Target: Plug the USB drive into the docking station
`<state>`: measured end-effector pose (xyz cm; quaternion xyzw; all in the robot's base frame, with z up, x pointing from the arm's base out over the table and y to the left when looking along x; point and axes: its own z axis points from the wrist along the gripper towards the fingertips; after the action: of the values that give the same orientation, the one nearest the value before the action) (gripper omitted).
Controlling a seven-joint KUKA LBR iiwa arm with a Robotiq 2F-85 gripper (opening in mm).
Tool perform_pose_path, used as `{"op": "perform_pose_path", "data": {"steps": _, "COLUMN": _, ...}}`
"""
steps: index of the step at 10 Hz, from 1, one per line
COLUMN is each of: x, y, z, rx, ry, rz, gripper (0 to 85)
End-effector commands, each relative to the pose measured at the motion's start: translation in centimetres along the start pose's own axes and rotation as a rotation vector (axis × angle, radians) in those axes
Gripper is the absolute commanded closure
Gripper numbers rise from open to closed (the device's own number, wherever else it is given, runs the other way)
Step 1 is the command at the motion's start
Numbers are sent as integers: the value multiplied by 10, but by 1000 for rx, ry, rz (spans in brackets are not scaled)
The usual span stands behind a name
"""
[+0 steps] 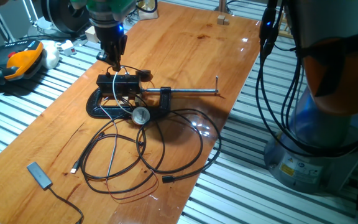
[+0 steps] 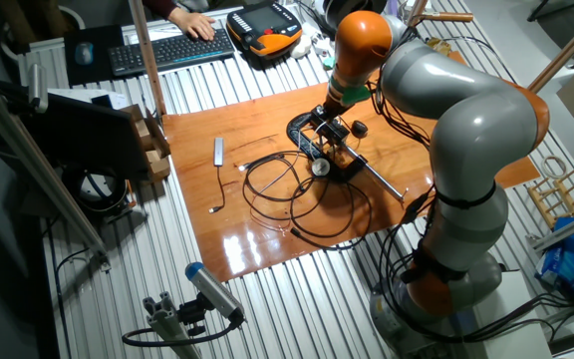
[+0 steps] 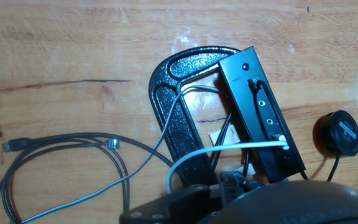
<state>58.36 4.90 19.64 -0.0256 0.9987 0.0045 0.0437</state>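
Across the middle of the frame, the wooden table (image 1: 185, 56) carries everything. Left of centre, the black G-clamp (image 1: 107, 107) grips the docking station (image 1: 118, 83), a rigid box unlikely to shift when pushed. Loose cables (image 1: 148, 152) coil below it; a white cable (image 3: 229, 151) crosses its port face and could crowd the approach. The end effector (image 1: 114, 64) hangs just above the station; it is clenched. The USB drive, judged light, stiff and best pinched by its stubby body, cannot be made out.
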Motion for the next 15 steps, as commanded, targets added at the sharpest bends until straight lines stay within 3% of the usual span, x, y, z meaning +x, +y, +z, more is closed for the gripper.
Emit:
{"op": "perform_pose_path", "data": {"steps": 1, "x": -1, "y": -1, "z": -1, "rx": -4, "ry": -1, "rz": -2, "gripper": 850}}
{"op": "perform_pose_path", "data": {"steps": 4, "x": -6, "y": 0, "z": -10, "rx": 34, "ry": 17, "rz": -42, "gripper": 850}}
{"op": "perform_pose_path", "data": {"steps": 6, "x": -3, "y": -2, "z": -11, "rx": 1, "ry": 21, "rz": -20, "gripper": 850}}
{"op": "perform_pose_path", "data": {"steps": 9, "x": 2, "y": -3, "z": -13, "rx": -16, "ry": 29, "rz": -3, "gripper": 850}}
{"op": "perform_pose_path", "data": {"steps": 15, "x": 2, "y": 0, "z": -8, "rx": -3, "ry": 28, "rz": 2, "gripper": 850}}
